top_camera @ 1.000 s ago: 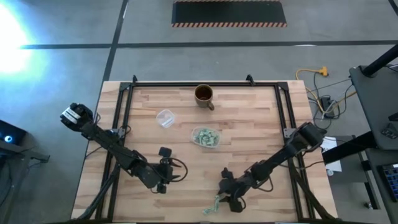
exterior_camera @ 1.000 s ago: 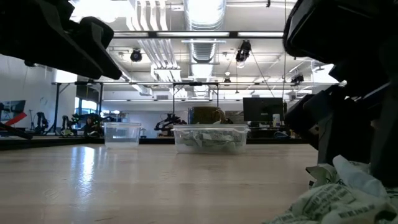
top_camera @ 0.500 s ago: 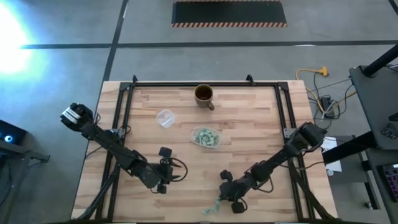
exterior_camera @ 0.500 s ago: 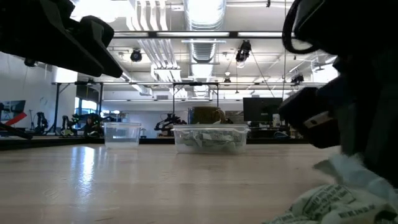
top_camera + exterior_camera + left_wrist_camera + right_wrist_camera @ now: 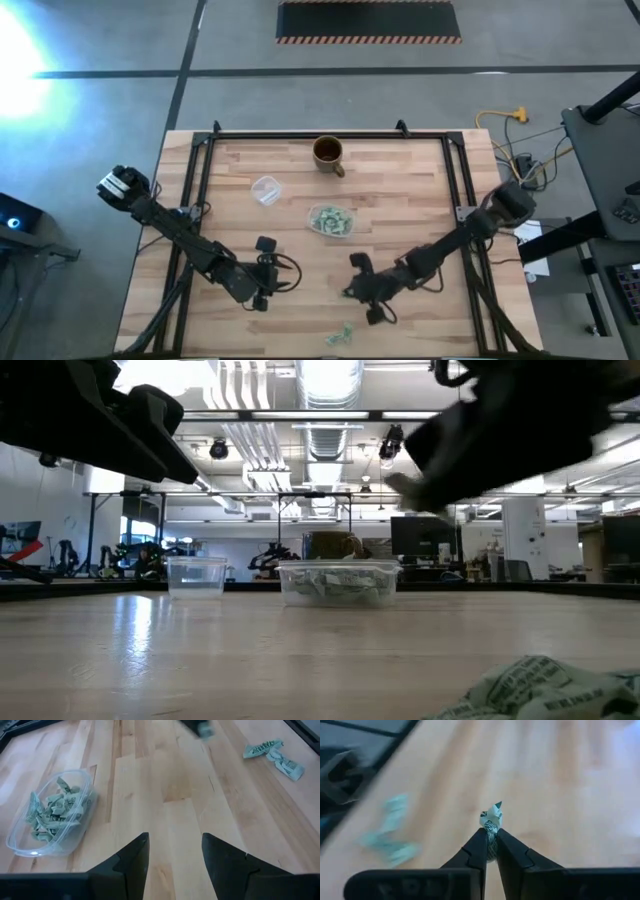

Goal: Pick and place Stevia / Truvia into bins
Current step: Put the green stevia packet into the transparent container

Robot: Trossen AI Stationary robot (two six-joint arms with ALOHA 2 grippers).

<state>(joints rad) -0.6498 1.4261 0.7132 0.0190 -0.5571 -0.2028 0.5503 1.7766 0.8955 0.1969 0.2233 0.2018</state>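
**Right gripper pinching one sachet above the table front**

Right gripper (image 5: 490,851) has its fingers pinched on a single green-and-white Stevia sachet (image 5: 492,820), held clear of the wood; from above we see it (image 5: 352,291) near the front middle of the table (image 5: 400,190). We count a small heap of loose sachets (image 5: 342,333) lying at the front edge, just beyond the gripper, also seen crumpled in the low view (image 5: 530,685). Clear bin (image 5: 330,221) sits mid-table with a pile of sachets inside. Smaller clear cup (image 5: 265,190) stands to its left, brown mug (image 5: 328,152) at the back edge. Left gripper (image 5: 172,850) waits front-left (image 5: 262,270), fingers parted, holding nothing. Surface is pale wood planks in a black frame. Floor around it is grey concrete with a hazard-striped mat (image 5: 368,21) behind. Low view shows us a lab hall with ceiling ducts and lights.
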